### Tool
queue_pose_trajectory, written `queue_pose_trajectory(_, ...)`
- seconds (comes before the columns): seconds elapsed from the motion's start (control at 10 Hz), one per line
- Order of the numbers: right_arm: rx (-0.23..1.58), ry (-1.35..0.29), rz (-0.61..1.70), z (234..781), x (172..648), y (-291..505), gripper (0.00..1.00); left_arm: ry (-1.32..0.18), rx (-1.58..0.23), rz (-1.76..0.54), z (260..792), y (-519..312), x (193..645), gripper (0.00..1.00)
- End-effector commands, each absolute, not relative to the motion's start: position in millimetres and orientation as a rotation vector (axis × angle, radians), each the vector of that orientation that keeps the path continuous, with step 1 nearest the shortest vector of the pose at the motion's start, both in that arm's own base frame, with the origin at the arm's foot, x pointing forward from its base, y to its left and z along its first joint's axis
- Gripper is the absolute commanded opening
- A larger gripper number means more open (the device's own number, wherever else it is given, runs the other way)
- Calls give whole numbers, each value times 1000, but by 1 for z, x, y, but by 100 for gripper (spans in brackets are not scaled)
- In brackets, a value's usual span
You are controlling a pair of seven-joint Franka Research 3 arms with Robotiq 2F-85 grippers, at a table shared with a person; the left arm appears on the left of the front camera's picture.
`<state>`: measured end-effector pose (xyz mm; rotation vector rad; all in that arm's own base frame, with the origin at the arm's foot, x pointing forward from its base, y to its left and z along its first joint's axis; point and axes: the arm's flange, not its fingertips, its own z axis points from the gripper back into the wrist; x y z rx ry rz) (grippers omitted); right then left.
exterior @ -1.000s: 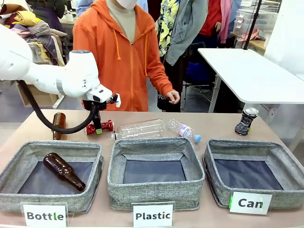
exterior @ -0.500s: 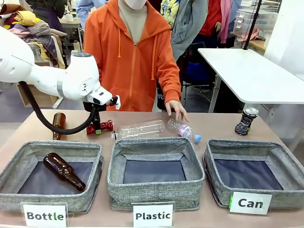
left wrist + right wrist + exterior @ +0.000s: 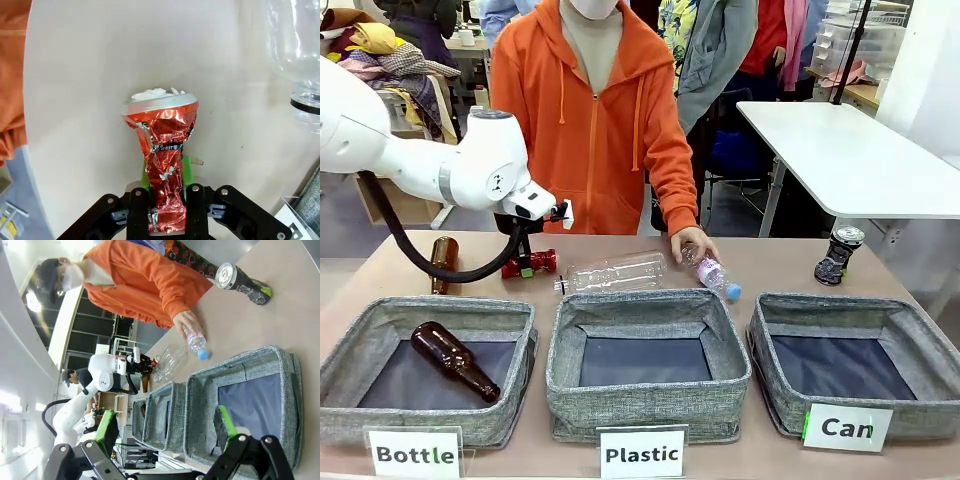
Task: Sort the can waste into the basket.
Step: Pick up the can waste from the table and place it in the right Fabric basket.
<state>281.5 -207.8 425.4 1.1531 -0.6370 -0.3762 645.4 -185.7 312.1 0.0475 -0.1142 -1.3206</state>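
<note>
- L gripper (image 3: 525,268) clamped on the red can (image 3: 531,263), far-left part of the table (image 3: 770,262), in front of the person.
- L wrist view: gripper (image 3: 167,210) pinches the can's (image 3: 163,145) crushed waist, green pads (image 3: 187,168) tight on both sides, silver lid end pointing away from the cam. Can't tell if the can is clear of the tabletop.
- R gripper (image 3: 165,427) spread wide, nothing between its fingers (image 3: 106,426); it hangs off to the right of the Can basket (image 3: 200,405).
- Can basket (image 3: 825,304) sits front-right, well apart from the red can.
- Dark can (image 3: 838,255) stands on the table just behind the middle of the Can basket's far edge, silver top up, tilted a bit; also seen from the R wrist (image 3: 243,279).
- Person's hand (image 3: 692,243) rests on the small clear bottle (image 3: 712,274) w/ blue cap, behind the Plastic basket (image 3: 648,400).
- Big clear bottle (image 3: 615,272) lies on its side just right of the red can, not touching it.
- Bottle basket (image 3: 430,305) front-left w/ one brown bottle (image 3: 455,361) lying inside; 2nd brown bottle (image 3: 442,262) on the table behind it.
</note>
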Motion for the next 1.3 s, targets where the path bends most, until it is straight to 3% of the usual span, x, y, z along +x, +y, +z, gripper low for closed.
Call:
queue_pose_trajectory(0.0, 1166, -679, -358, 425, 284, -209, 100, -133, 73, -1318, 315, -184, 639, 0)
queue_pose_trajectory(0.3, 1166, -679, -358, 425, 284, -209, 100, -193, 80, -1315, 351, -164, 626, 0)
queue_pose_trajectory(0.5, 1166, -679, -358, 425, 284, -209, 100, -129, 48, -1461, 424, -118, 582, 0)
queue_pose_trajectory(0.7, 1166, -679, -358, 425, 284, -209, 100, -170, 59, -1585, 478, -73, 516, 0)
queue_pose_trajectory(1.2, 1166, -679, -358, 425, 284, -209, 100, -233, -87, -1923, 466, -67, 401, 0)
